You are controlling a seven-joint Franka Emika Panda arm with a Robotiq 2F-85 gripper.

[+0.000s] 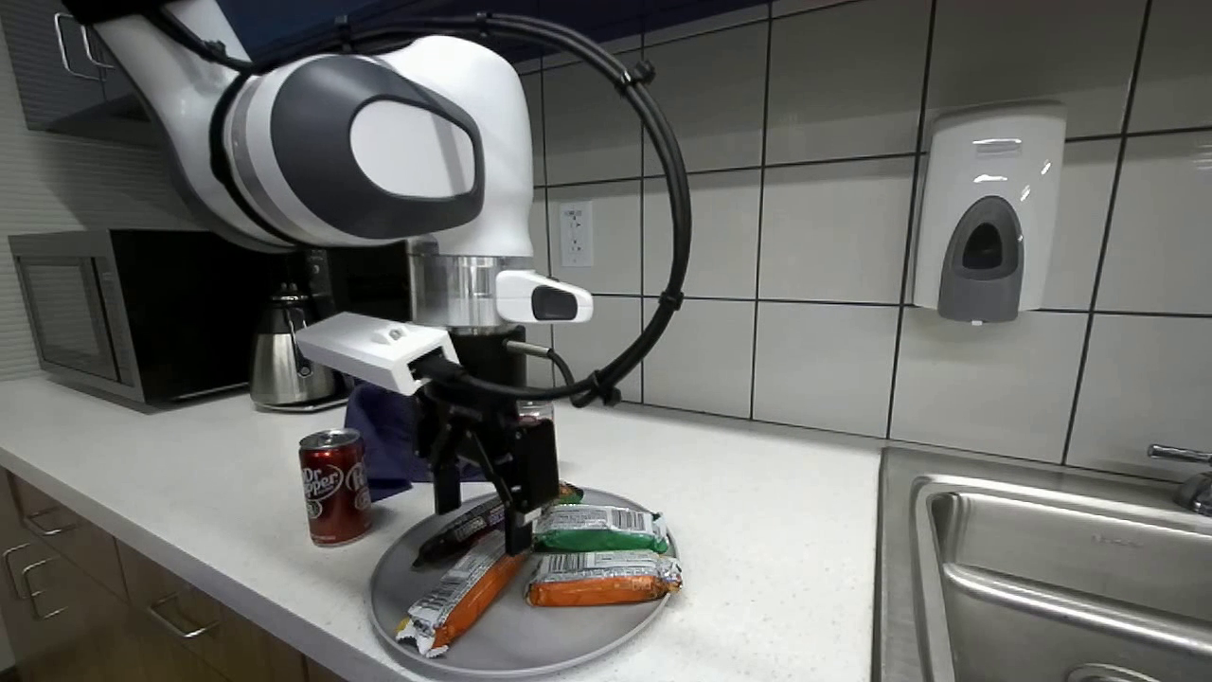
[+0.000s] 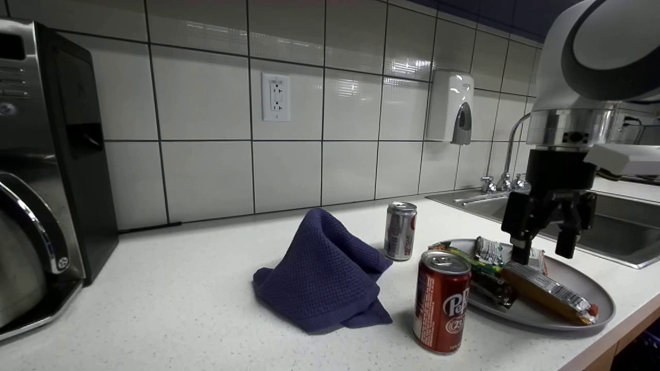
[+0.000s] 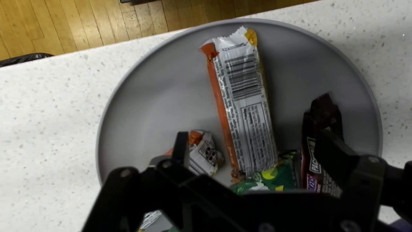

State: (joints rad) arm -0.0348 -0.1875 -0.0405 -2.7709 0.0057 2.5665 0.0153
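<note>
While the end effector [image 2: 543, 252] hangs over the plate [image 3: 145, 103], jaws parted, empty — seemingly a grasp-or-release step — the next move should avoid the dark bar [image 2: 493, 290] at left.

Wrapped bars [image 1: 603, 580]: five are showing
Soda cans [image 2: 442, 304]: two are showing
Plate [image 3: 154, 96]: one is showing
Purple cloth [image 2: 330, 281]: one is showing
Soap dispenser [image 1: 994, 180]: one is showing

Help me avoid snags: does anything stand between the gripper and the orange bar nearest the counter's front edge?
Nothing visible: in the wrist view, the orange bar lies uncovered on the plate beneath the open gripper; a green wrapper lies beside its inner end.
</note>
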